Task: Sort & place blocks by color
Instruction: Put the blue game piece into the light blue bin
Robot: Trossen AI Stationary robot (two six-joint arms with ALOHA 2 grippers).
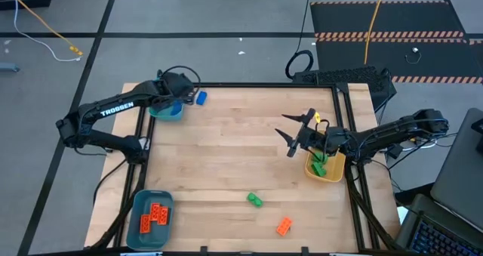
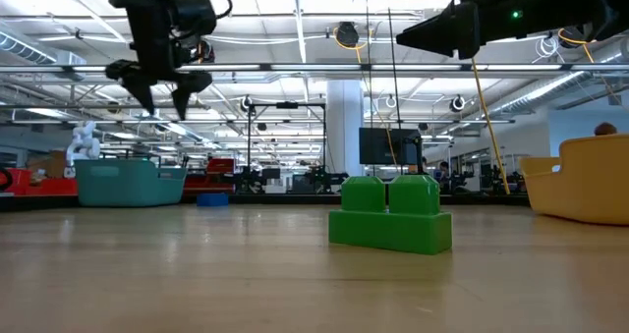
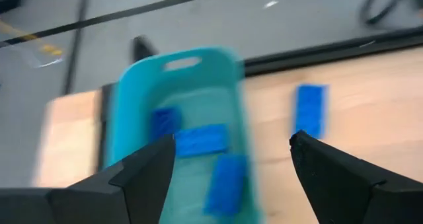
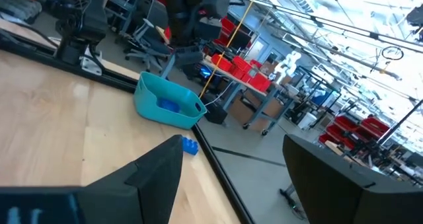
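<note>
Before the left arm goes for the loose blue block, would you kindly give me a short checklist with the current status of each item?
1. Left gripper open and empty: ok.
2. Blue block on the table beside the teal bin, free to grasp: ok.
3. Teal bin holds only blue pieces: ok.
4. Right gripper open, far from the left arm: ok.
5. Green block and orange block sorted: not ok, both loose on the table.

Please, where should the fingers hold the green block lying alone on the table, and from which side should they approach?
Grip the green block across its two long flat sides, coming straight down from above. It lies flat, studs up, nothing touching it. The studded top offers no flat hold.
</note>
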